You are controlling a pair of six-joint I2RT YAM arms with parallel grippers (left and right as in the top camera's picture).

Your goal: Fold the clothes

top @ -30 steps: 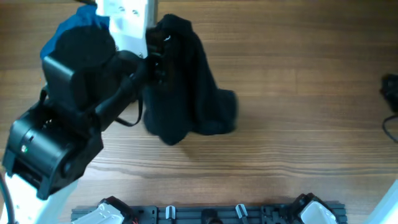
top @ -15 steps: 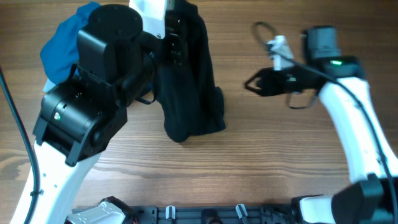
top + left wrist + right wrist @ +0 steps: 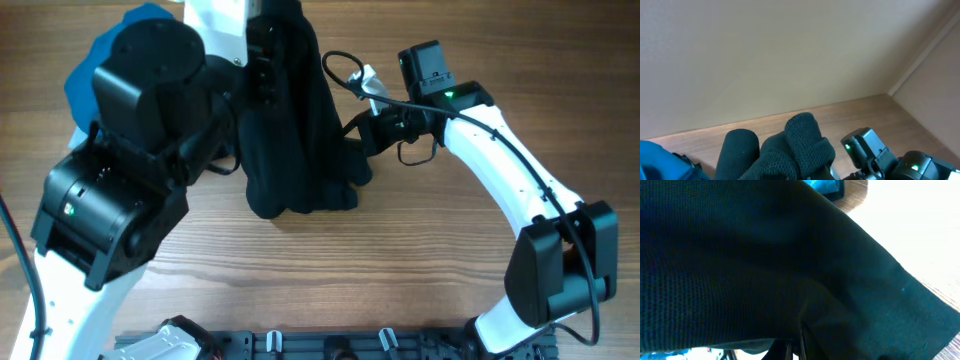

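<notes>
Wooden table (image 3: 450, 270) lies below the hanging hem of the black shirt (image 3: 300, 150). The right gripper (image 3: 362, 132), nearer that hem, is pinched shut on its right edge. The shirt's long axis rises away to the left gripper (image 3: 268, 70), clamped on the top.

Front free; shirt (image 3: 300, 130) blocks mid, blue bundle (image 3: 78, 88) rear-L.

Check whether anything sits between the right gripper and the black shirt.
Nothing visible does. The right gripper is at the near edge of the black shirt, and its wrist view is filled with black fabric. The blue bundle lies on the shirt's other side, beyond the left arm.
</notes>
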